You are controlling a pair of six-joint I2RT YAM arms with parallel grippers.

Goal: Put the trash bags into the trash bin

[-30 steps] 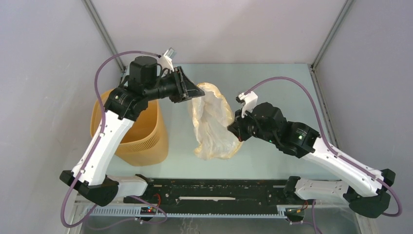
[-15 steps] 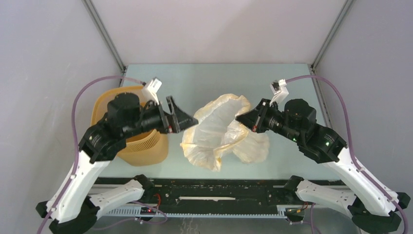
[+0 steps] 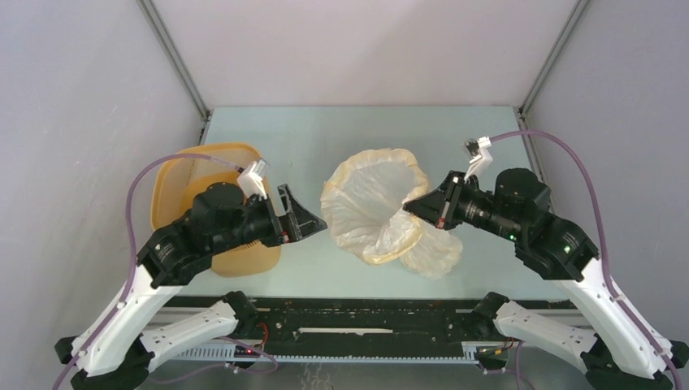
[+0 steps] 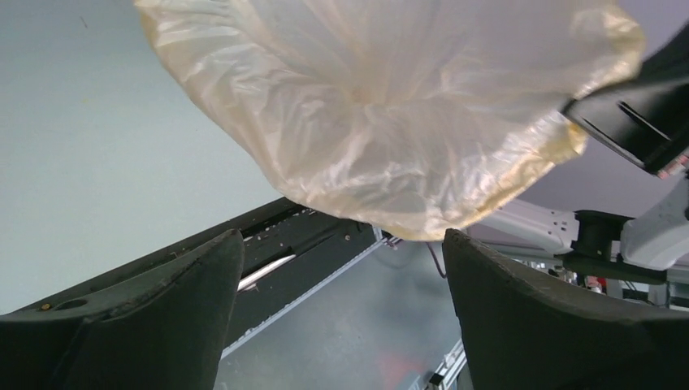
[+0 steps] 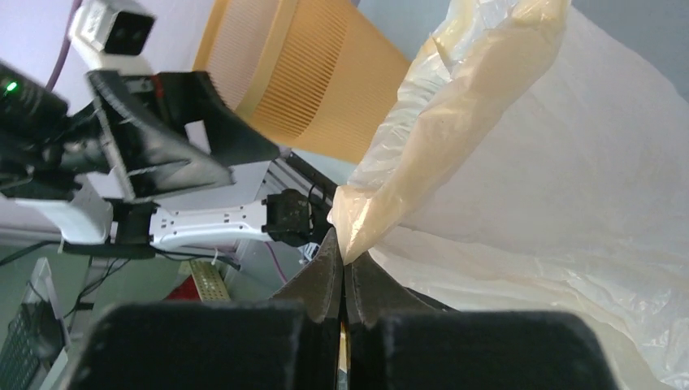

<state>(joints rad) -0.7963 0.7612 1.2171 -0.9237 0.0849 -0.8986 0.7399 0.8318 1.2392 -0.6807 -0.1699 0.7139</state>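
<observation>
A wrinkly cream-white trash bag (image 3: 378,207) with a yellowish rim hangs over the table's middle, its mouth spread toward the left. My right gripper (image 3: 409,208) is shut on the bag's rim (image 5: 357,236), the film pinched between its fingertips. My left gripper (image 3: 315,221) stands open a short way left of the bag, with nothing between its fingers (image 4: 162,317). In the left wrist view the bag (image 4: 382,114) billows just above and beyond the jaws. The orange-yellow trash bin (image 3: 183,175) stands at the left, partly behind my left arm, and its slotted base (image 5: 325,73) shows in the right wrist view.
Grey enclosure walls stand close on the left, right and back. The black rail (image 3: 357,313) with both arm bases runs along the near edge of the pale table (image 3: 325,134).
My left gripper let go of the bag, opened wide and drew back and down to the left. The right gripper carried the bag up and right, and its mouth spread open.
</observation>
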